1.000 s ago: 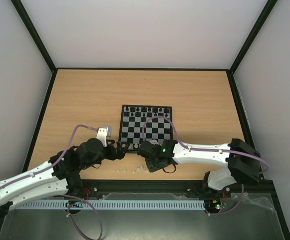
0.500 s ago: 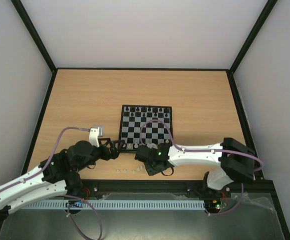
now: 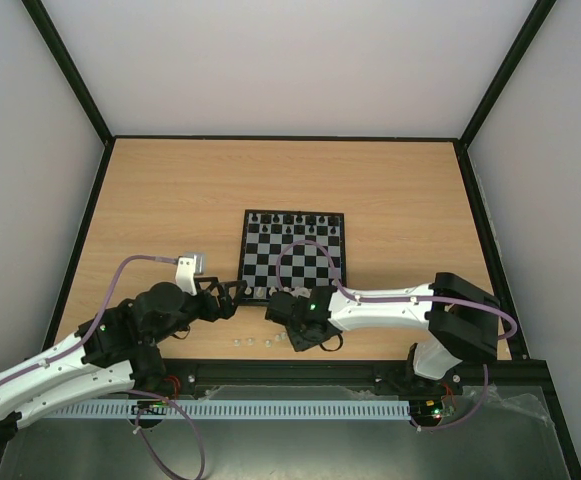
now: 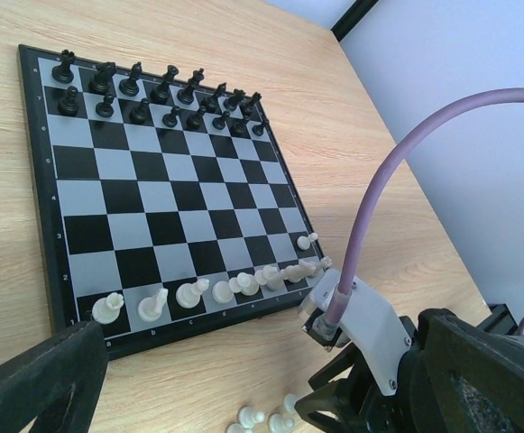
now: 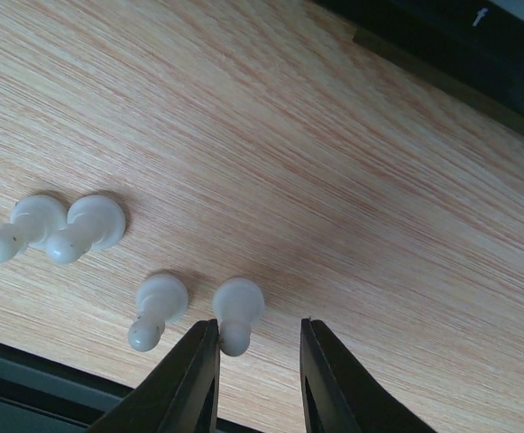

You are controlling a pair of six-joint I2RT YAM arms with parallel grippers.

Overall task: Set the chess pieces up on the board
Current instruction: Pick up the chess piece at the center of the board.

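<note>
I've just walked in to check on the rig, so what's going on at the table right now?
A chess board is being set up. Black pieces fill its far two rows; white pieces line the near row. A few white pawns lie loose on the table in front. The right gripper is low over them, open, one pawn partly between its jaws, not gripped. The left gripper hangs open near the board's near left corner, empty.

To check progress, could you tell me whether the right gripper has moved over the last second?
Yes: the right gripper shifted left and nearer, away from the board.
</note>
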